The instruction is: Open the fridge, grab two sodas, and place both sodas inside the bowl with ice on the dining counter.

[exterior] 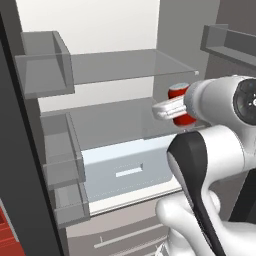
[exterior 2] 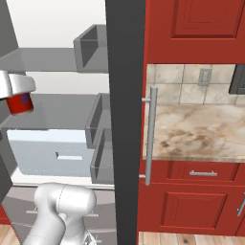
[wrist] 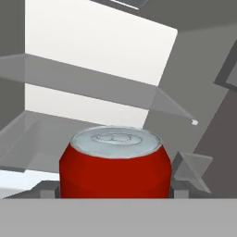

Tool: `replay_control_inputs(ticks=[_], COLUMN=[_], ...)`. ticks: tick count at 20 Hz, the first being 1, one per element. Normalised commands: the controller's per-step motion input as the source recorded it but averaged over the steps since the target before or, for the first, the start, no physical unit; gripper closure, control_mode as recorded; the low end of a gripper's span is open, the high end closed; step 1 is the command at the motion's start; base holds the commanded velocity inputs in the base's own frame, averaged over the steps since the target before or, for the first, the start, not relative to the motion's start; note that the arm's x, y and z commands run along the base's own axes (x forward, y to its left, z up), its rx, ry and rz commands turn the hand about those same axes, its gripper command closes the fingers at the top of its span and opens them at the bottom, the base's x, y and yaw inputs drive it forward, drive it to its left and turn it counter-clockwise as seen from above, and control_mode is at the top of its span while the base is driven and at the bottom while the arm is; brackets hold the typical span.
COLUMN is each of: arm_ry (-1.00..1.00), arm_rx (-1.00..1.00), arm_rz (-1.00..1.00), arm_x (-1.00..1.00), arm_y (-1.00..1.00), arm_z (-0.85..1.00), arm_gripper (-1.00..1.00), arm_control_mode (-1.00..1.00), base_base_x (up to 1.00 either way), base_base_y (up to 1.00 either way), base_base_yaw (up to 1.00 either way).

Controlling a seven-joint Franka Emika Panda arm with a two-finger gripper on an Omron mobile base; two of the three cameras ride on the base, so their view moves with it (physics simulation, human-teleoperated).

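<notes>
White arm (exterior: 220, 150) bent up from low at the base, forearm reaching forward into the open fridge (exterior: 100, 30), hand level at the middle shelf. Gripper (wrist: 115, 196) set around a soda (wrist: 113, 166), fingers (wrist: 46, 190) spread wide either side of the can, holding it. Only slivers of the dark fingertips visible beside the can's lower part.

Soda tilted with the hand, silvery top with pull tab facing up, red body below. Held off the grey middle shelf (exterior: 115, 122), in front of its right front corner, seen in the left base view just behind the hand, and in the right base view partly hidden under the white hand at the left edge.

White fridge interior, another grey shelf above, pale drawer (exterior: 127, 170) below the middle shelf. Grey door bins (exterior: 45, 65) stacked along the open left door, more bins (exterior 2: 98, 129) on the right door. Vertical bar handle (exterior 2: 150, 136) on the right door's edge. Beyond it, a marbled wall countertop (exterior 2: 196, 131) over red cabinets (exterior 2: 191, 206), tiled wall behind, wooden floor below.
</notes>
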Motion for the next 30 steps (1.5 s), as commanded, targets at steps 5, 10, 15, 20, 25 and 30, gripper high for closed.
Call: replay_control_inputs(ticks=[5, 10, 15, 20, 25, 30], arm_ry=[0.00, 0.00, 0.00, 0.00, 0.00, 0.00], arm_rx=[0.00, 0.00, 0.00, 0.00, 0.00, 0.00], arm_rz=[0.00, 0.00, 0.00, 0.00, 0.00, 0.00], arm_x=[-0.27, -0.49, -0.38, -0.10, 0.00, 0.00], arm_y=[0.00, -0.05, 0.00, 0.00, 0.00, 0.00], arm_z=[-0.13, -0.21, -0.12, -0.02, 0.00, 0.00], arm_gripper=[1.00, 1.00, 1.00, 1.00, 1.00, 1.00], arm_control_mode=[-1.00, -1.00, -1.00, 1.00, 1.00, 1.00], base_base_x=[0.00, 0.00, 0.00, -0.64, -0.92, -0.94], base_base_y=[0.00, 0.00, 0.00, 0.20, 0.31, 0.08], base_base_yaw=[0.00, 0.00, 0.00, 0.00, -0.01, 0.01])
